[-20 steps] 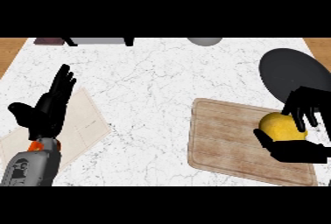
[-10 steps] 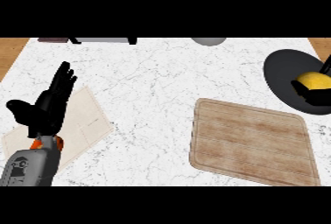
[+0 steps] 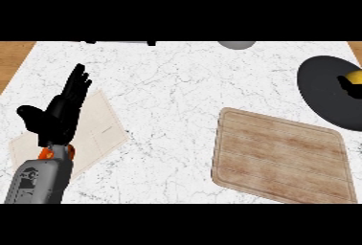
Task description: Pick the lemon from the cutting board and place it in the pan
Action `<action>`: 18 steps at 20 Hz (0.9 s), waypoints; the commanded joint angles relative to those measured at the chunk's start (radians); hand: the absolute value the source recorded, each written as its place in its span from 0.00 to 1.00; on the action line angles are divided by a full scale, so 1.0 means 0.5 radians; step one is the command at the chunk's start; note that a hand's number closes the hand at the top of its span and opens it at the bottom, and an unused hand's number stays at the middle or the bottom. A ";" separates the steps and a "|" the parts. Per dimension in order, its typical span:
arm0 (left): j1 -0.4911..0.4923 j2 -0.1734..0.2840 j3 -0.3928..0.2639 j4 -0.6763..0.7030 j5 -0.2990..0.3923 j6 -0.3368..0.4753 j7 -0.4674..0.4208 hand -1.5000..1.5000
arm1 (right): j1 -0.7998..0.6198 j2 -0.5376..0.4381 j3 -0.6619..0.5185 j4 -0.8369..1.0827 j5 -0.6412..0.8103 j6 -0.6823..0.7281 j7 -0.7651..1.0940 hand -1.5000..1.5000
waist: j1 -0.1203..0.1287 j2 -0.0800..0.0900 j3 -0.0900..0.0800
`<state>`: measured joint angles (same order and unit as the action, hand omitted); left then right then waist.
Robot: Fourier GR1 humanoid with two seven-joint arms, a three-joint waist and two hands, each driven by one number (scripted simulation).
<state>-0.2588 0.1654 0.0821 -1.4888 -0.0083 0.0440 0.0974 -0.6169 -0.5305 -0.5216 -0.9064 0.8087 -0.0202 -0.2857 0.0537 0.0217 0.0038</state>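
Head view, looking steeply down on a white marbled counter (image 3: 176,95) with wood-coloured strips at the upper left and upper right corners. The left hand (image 3: 56,112) stands at the left of the frame, fingers straight and together pointing up, thumb out to the left, holding nothing; its grey forearm (image 3: 39,179) enters from the lower left, with an orange ring at the wrist. The hand overlaps a pale beige sheet (image 3: 96,129) lying flat on the counter. The board (image 3: 279,155) lies at lower right, wood-grained, slightly rotated, with nothing on it. The pan (image 3: 325,93) sits at the right edge, a dark round shape cut off by the frame. The lemon (image 3: 354,77) shows only as a small yellow patch at the right edge, over the pan's area. Just below the lemon a dark part of the right hand (image 3: 348,87) is visible at the right edge; whether its fingers are curled round the lemon cannot be told. A grey rounded object (image 3: 237,44) and a dark item (image 3: 117,42) sit cut off along the top edge. No writing, labels or brands can be read anywhere.
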 commanded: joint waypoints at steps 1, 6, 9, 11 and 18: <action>-0.122 -0.012 0.004 0.044 -0.005 0.025 0.040 0.50 | -0.171 -0.128 -0.071 0.511 0.036 -0.215 -0.211 1.00 | 0.017 0.016 0.003; -0.069 0.009 0.000 0.027 0.023 -0.047 -0.035 0.50 | -0.230 -0.187 -0.126 0.838 0.047 -0.383 -0.366 1.00 | 0.066 0.036 0.008; -0.037 -0.020 -0.027 0.020 -0.010 -0.017 -0.051 0.50 | -0.331 -0.199 -0.172 1.029 -0.024 -0.206 -0.323 1.00 | 0.078 0.032 0.007; -0.096 -0.024 -0.033 0.049 -0.008 -0.018 -0.020 0.50 | -0.336 -0.209 -0.148 1.142 -0.022 0.006 -0.276 0.00 | 0.076 0.042 0.008; -0.132 -0.040 -0.014 0.080 0.015 -0.015 -0.032 0.50 | -0.340 -0.188 -0.169 1.334 -0.056 0.159 -0.488 0.00 | 0.073 0.050 0.013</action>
<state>-0.3010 0.1516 0.0710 -1.4575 -0.0078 0.0331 0.0745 -0.7936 -0.6264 -0.6010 -0.2868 0.7841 0.0497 -0.4716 0.0917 0.0421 0.0086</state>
